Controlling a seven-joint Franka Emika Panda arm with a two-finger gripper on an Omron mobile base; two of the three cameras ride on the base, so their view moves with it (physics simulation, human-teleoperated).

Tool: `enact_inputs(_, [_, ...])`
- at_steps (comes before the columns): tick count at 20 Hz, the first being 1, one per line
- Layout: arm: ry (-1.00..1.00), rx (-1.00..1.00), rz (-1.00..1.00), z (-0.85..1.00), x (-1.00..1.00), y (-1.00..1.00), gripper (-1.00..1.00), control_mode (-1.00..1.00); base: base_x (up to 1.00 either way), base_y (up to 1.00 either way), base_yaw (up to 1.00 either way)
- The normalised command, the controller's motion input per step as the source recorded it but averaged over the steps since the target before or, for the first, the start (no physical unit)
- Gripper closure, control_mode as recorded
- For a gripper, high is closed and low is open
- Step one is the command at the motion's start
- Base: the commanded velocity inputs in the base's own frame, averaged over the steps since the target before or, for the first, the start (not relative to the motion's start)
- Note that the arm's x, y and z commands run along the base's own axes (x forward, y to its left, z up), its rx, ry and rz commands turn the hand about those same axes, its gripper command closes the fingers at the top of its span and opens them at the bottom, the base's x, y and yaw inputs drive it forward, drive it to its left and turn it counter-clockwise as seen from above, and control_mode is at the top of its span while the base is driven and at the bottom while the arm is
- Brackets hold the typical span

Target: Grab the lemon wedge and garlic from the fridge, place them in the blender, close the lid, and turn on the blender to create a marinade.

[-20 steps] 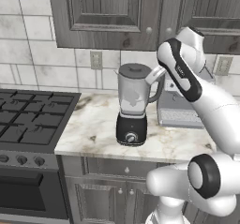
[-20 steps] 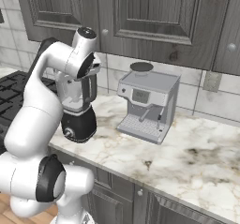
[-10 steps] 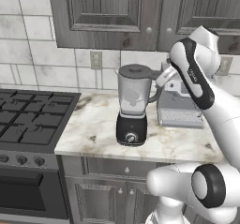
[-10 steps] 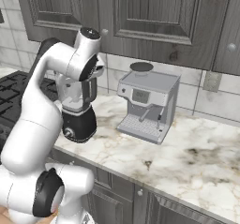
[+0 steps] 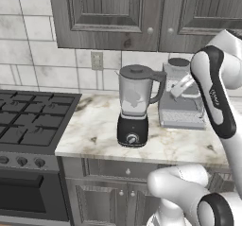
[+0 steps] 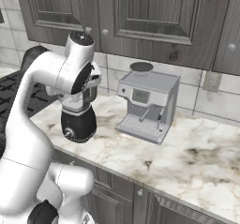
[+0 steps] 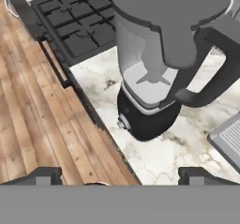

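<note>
**Lid seated on the jar, knob not yet turned: risks and blind spots**

The countertop blender with the rounded black base and clear grey handled jar is seen standing upright on the marbled white bench, between the black gas hob and the boxy silver coffee machine. The round dark grey lid with the raised centre knob is seen resting across the jar's top, and it appears level. The small silver front knob faces outward on the base.

The two dark fingers are seen spread wide at the bottom of the hand view, nothing is held between them, and they are kept well apart from the blender, above and to the handle side of it.

The remaining step is judged to be the turning of the knob. The knob is small and set low on a curved base, so it could be missed or slid off by widely spread fingers, and the light blender could be pushed across the smooth bench or tipped toward the hob if the base is struck instead. The jar handle lies between the hand and the base, and could be caught during a descent, by which the lid might be unseated.

Whether lemon and garlic lie inside the jar cannot be told; only a pale shape is made out through the grey wall. In the right base view the blender's lid and upper jar are largely covered by the white arm. Whether the lid is fully pressed home cannot be judged.
</note>
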Motion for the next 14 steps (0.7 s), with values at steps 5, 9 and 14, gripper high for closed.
enact_inputs(5, [-0.04,-0.01,-0.19,-0.08,-0.42,0.28,-1.00,-1.00,0.00,0.00,0.00])
enact_inputs(9, [0.00,-0.03,-0.29,-0.26,-0.02,0.43,-1.00,-1.00,0.00,0.00,0.00])
enact_inputs(14, [0.00,-0.06,-0.32,-0.38,0.00,0.50,-1.00,-1.00,0.00,0.00,0.00])
